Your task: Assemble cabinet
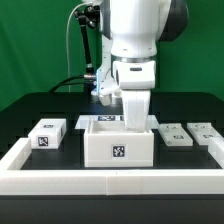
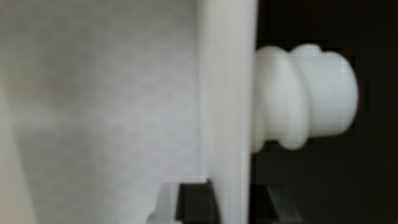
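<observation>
In front of the box, nearest the camera, one long low white frame (image 1: 110, 181) crosses the black table (image 1: 30, 108) and turns back along both sides.

Just behind the frame's front rail stands the one hollow white box (image 1: 118, 146), open at the top, with a single square tag on its front face.

Beside the box, to the exterior view's left and a little apart from it, lies one small white block (image 1: 47, 134) with tags on its top and front. On the other side of the box, to the exterior view's right, lie two flat pieces (image 1: 176, 135), low and white, side by side, each tagged on top. The one nearer the box lies just beside it.

Above the box, the white gripper reaches down. Its lower end dips to the box's open top, right of the box's middle in the exterior view.

In the wrist view a wall of the box (image 2: 226, 90) is seen edge-on, with one ribbed round knob (image 2: 311, 95) standing out from its side. The gripper (image 2: 226, 206) is closed on the wall, one dark fingertip (image 2: 183, 205) pressed against each face of the thin edge.
</observation>
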### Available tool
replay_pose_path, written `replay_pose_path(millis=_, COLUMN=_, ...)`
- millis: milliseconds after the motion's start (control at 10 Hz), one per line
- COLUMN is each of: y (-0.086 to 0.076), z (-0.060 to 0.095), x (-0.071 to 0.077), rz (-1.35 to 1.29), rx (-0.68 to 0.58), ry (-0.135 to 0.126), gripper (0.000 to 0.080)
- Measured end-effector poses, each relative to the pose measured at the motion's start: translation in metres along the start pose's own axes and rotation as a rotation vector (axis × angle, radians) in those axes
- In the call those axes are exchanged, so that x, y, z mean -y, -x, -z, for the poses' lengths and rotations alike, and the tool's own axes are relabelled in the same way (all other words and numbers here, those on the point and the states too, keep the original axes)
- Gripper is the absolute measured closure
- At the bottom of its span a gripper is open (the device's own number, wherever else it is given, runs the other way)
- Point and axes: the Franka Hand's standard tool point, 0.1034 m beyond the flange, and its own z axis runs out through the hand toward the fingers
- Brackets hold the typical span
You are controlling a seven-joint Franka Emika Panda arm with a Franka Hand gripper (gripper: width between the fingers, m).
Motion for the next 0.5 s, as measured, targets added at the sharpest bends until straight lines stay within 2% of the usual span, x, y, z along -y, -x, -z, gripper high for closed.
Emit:
replay_pose_path(millis=100, y=0.0, z=0.0, x=-0.001, rz=0.002, rx=0.0, ry=0.0, gripper=0.0749)
replay_pose_path(millis=300, y=-0.003, z=0.002, x=-0.021, rz=0.009, rx=-0.005, ry=0.021, gripper=0.0749)
replay_pose_path(millis=500, y=-0.018, z=0.004, x=-0.04, rz=0.017, rx=-0.016, ry=0.042, gripper=0.0749)
